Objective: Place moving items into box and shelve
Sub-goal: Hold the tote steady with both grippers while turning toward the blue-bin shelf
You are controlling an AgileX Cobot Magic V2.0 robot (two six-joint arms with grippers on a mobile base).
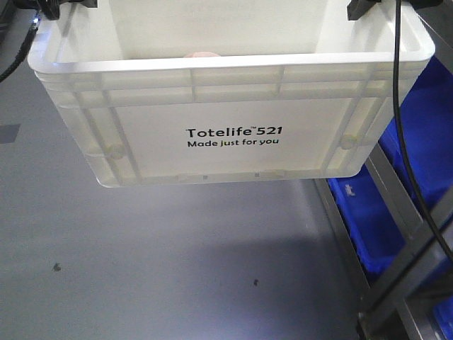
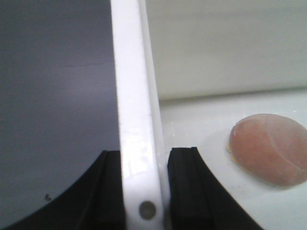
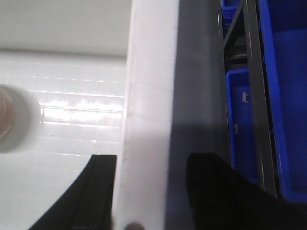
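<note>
White Totelife crate (image 1: 233, 106) held by its two short-end rims above the grey floor (image 1: 177, 262).

Count: 1 crate, 2 claws, 1 pinkish-brown bun (image 2: 268, 153) and at least 2 blue bins (image 1: 368, 219) on the shelf rack (image 1: 396, 283) at right. The crate is upright with its opening up. Its long axis runs left to right, and the printed side faces the front camera. The left claw (image 2: 146, 152) is clenched on the left rim, and the right claw (image 3: 148, 163) is clenched on the right rim. The bun lies on the crate bottom, slightly left of the middle.
</note>
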